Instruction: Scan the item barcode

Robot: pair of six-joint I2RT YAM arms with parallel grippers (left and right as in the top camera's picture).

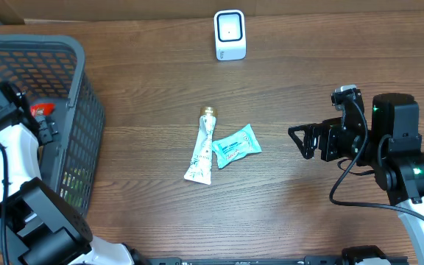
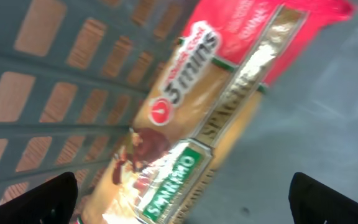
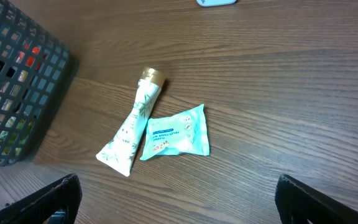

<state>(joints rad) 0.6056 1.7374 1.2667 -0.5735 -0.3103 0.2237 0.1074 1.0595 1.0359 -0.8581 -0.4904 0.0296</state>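
Left gripper [image 2: 188,202] sits inside the grey plastic lattice basket [image 1: 87,125], jaws spread wide and holding nothing. The glossy red-and-tan noodle packet [image 2: 197,124] lies directly below it on the basket floor; its print is blurred, possibly spaghetti. Right gripper [image 1: 298,142] is likewise spread and empty, to the right of a slim white tube [image 1: 203,151] with a gold cap and a flat teal wipes sachet [image 1: 235,146]. These two touch on the wood-grain table [image 1: 124,66]. The white rounded scanner [image 1: 230,34] stands at the far edge, well apart.
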